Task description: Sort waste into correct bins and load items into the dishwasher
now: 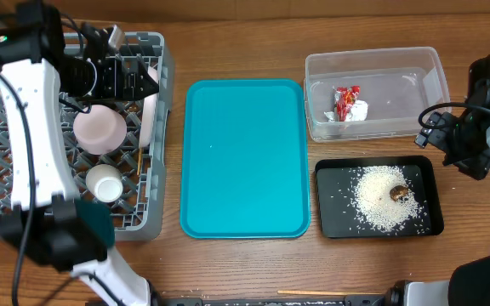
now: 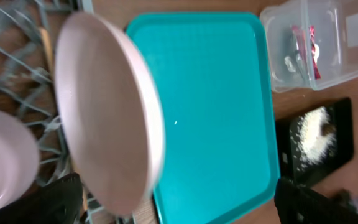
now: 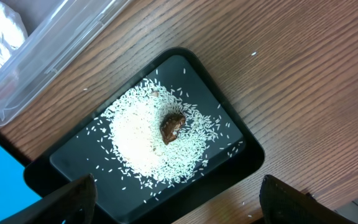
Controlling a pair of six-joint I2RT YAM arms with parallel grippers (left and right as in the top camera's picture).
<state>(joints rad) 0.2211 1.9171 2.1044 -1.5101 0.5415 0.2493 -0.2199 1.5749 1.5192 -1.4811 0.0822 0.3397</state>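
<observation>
Plainly, the left gripper (image 2: 176,202) stands wide open with nothing pinched. Its dark fingertips sit far apart at the bottom of the wrist view. The white plate (image 2: 110,112) stands on edge just ahead of them, in the dish rack (image 1: 143,217) on the side nearest the teal tray (image 1: 245,157). A pink bowl (image 1: 100,129) and a white cup (image 1: 105,181) sit beside it.

The step looks like releasing the plate. The hand should back straight off the rim without brushing it, since a plate on edge tips easily.

The right gripper (image 3: 176,204) is spread a little less wide and empty above the black tray (image 3: 232,158) holding rice (image 3: 135,143) and a brown lump (image 3: 173,126). The wrapper (image 1: 347,102) lies in the clear tub (image 1: 415,76).
</observation>
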